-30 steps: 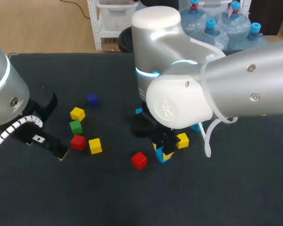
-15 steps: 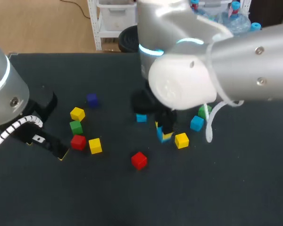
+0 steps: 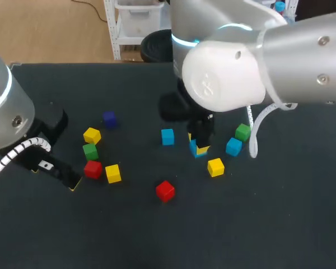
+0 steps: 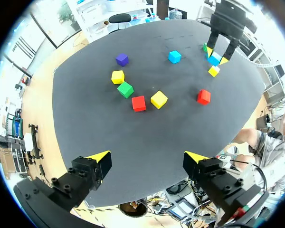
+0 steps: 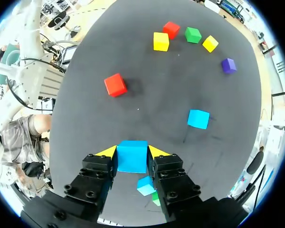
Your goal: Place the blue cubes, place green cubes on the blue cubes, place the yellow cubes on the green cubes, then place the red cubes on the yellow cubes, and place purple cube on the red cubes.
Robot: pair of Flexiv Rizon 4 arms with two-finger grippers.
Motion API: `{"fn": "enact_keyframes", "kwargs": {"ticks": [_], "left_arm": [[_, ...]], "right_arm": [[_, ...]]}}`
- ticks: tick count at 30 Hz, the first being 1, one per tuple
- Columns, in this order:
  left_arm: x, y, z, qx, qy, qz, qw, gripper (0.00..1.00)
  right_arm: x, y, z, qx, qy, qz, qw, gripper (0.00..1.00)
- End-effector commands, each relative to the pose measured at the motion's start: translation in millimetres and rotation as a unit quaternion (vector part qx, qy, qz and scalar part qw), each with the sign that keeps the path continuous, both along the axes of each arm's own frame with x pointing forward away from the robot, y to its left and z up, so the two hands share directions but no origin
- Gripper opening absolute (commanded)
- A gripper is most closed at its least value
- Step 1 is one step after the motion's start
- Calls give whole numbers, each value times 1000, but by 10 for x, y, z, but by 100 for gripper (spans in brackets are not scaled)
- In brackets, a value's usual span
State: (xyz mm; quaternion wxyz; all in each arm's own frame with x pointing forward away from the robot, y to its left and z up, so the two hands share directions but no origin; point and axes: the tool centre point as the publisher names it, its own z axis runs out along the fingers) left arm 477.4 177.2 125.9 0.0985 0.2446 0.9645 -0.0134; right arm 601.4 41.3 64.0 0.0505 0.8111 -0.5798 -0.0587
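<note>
The held blue cube point(image 5: 132, 156) is gripped from two sides by the yellow tips of the right hand point(image 5: 132, 151), which is closed only as far as the cube lets it. The cube is lifted clear of the desk point(image 3: 269, 224). A second ago this hand was seen nearer the front of the desk, close to the lone red cube point(image 3: 165, 190) and the lone yellow cube point(image 3: 215, 167). Since then it has been moved toward the back, cube and all. It is now found between two other blue cubes that lie on the desk, the left blue cube point(image 3: 167, 137) and the right blue cube point(image 3: 233, 147). A green cube point(image 3: 243, 132) is seen just beside the right one. So the pick-up seems to be done, and the cube is probably being brought to where the blue ones are to be set as the bottom row. Nothing is stacked yet, so the task is judged to be near its start. The left hand point(image 4: 147, 157) is held wide open with nothing in it. A small group is left lying at that side of the desk, with the purple cube point(image 3: 109, 117) among it.
</note>
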Motion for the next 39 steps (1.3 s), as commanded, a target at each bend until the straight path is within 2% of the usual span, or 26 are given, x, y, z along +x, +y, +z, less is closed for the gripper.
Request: {"fn": "enact_keyframes", "kwargs": {"ticks": [1, 3, 12, 24, 39], "left_arm": [[8, 4, -5, -1, 1, -1, 1000, 100], [8, 4, -5, -1, 1, -1, 1000, 100], [8, 4, -5, -1, 1, -1, 1000, 100], [8, 4, -5, -1, 1, -1, 1000, 100], [8, 4, -5, -1, 1, -1, 1000, 100]], "right_arm": [[9, 2, -2, 0, 1, 0, 1000, 0], [-7, 118, -27, -15, -25, 7, 1000, 0], [174, 28, -157, 17, 4, -36, 999, 0], [415, -1, -442, 26, 28, -54, 998, 0], [623, 34, -515, 36, 19, -60, 997, 0]]}}
